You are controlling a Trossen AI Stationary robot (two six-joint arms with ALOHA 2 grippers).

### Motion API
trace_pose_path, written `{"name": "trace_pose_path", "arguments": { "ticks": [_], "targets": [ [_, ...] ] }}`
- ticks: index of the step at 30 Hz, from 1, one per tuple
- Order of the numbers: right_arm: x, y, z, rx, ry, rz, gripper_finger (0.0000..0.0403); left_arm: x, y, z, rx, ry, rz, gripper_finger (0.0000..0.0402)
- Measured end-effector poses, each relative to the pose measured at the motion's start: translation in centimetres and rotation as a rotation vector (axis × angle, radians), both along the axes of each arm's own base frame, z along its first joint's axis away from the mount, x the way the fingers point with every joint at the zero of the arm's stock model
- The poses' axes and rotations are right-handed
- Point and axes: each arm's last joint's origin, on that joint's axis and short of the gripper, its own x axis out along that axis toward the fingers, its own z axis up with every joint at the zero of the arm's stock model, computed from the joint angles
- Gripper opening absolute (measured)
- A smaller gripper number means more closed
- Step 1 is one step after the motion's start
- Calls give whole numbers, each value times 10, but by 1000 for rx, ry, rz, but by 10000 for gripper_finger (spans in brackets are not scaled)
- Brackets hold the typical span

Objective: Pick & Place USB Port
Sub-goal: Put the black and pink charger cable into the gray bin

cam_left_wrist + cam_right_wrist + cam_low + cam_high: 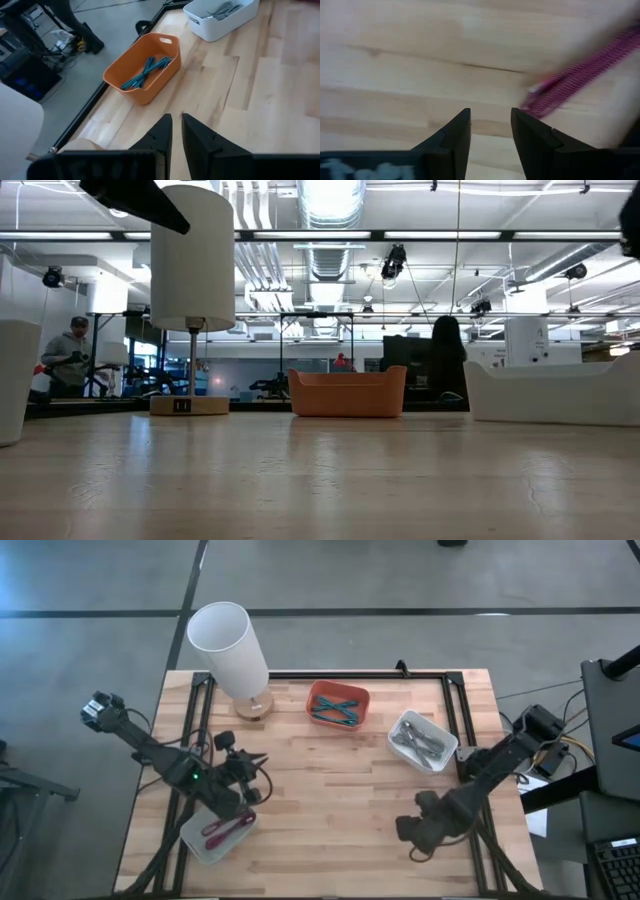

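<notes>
My left gripper (252,764) (176,126) hovers over the table's left half, just beyond a white bin (196,842) that holds magenta cables (228,828). Its fingers are shut with only a slit between them and nothing in it. My right gripper (408,830) (491,118) is low over the table's near right part, open by a narrow gap, pointing down at bare wood. A magenta braided cable (580,75) lies on the table just ahead of one finger. I cannot tell whether it touches that finger. The high view does not show this cable.
An orange bin (337,690) (131,85) of teal cables stands at the far middle. A white bin (400,724) (200,27) of grey cables is to its right. A white-shaded lamp (232,648) (190,270) stands at the far left. Bare wood lies in the middle.
</notes>
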Motion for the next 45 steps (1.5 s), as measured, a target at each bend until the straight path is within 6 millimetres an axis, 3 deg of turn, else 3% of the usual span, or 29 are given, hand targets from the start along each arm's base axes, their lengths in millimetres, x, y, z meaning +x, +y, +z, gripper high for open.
{"name": "trace_pose_path", "arguments": {
  "ticks": [7,17,26,36,45],
  "targets": [
    [-17,1,3,-47,52,6,148,4,9,0,27,19,30,46],
    [-39,6,-1,-60,253,35,153,7,14,0,29,21,56,46],
    [-32,14,-28,-140,322,23,153,7,14,0,28,20,56,46],
    [-20,22,-51,-185,265,16,153,7,14,1,24,14,58,46],
    [-18,23,-55,-191,252,43,135,9,16,1,25,11,69,46]
  ]
}}
